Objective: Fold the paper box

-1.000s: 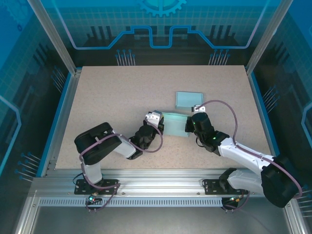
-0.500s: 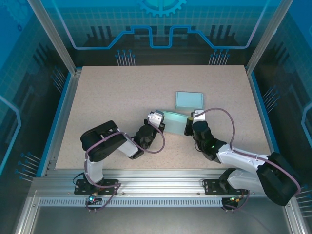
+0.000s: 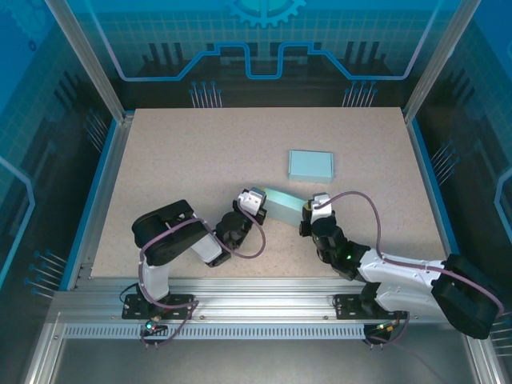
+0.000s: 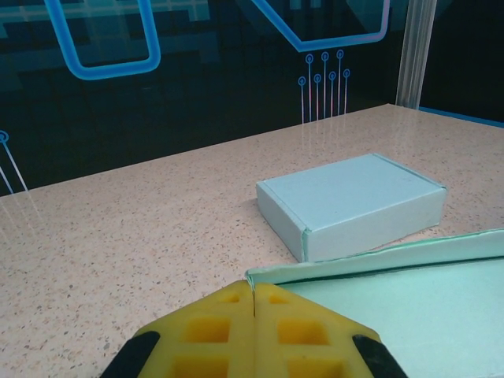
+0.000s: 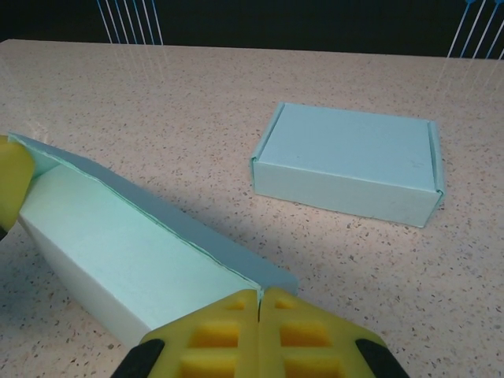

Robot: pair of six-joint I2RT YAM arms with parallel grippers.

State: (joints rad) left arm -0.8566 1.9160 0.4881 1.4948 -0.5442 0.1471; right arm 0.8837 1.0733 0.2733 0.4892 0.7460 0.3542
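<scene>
Top external view: we are holding the half-folded paper box [image 3: 284, 206] low over the bench [image 3: 184, 152], its long axis running straight between our arms, with the right gripper a little nearer the front than the left gripper [image 3: 261, 200] and each seemingly clenched on one flap corner.

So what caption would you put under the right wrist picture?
Right gripper shut on the edge of a paper box, a closed box lying beyond.

Speckled beige table [image 3: 200, 160], dark back wall [image 3: 160, 40] with glowing blue circuit lines, aluminium rail [image 3: 264, 308] along near edge
</scene>
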